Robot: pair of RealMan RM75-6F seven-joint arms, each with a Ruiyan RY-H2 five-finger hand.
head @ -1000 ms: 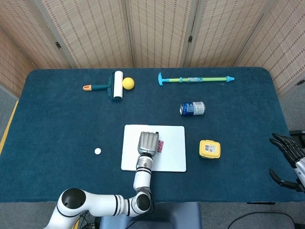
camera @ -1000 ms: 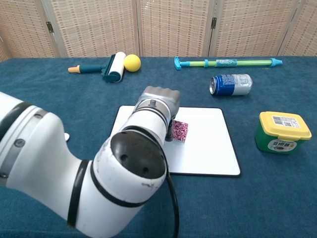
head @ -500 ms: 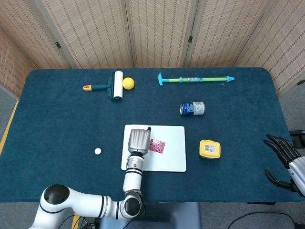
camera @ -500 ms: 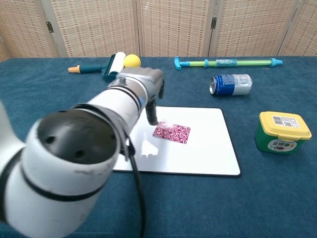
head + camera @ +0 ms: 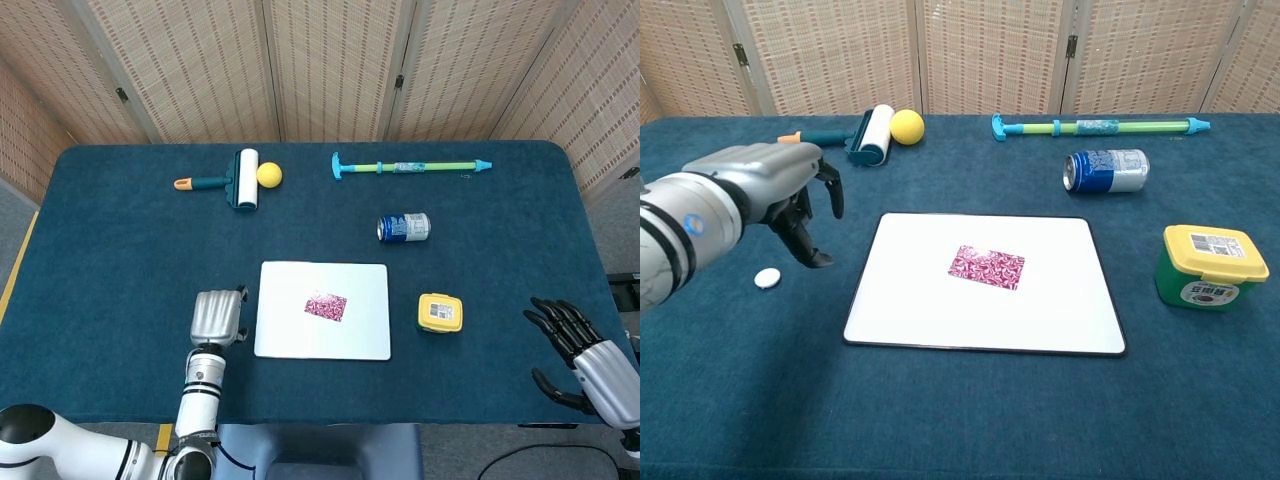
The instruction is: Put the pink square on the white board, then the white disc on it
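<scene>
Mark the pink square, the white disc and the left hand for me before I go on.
pink square (image 5: pixel 987 267), chest view: middle of its patterned face, lying on the board.
white disc (image 5: pixel 766 278), chest view: centre of its top, on the cloth.
left hand (image 5: pixel 218 318), head view: back of the hand.

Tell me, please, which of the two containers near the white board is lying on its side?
The blue drink can, beyond the white board's far right corner, lies on its side. The yellow-lidded green tub, right of the board, stands upright with its lid on top.
</scene>
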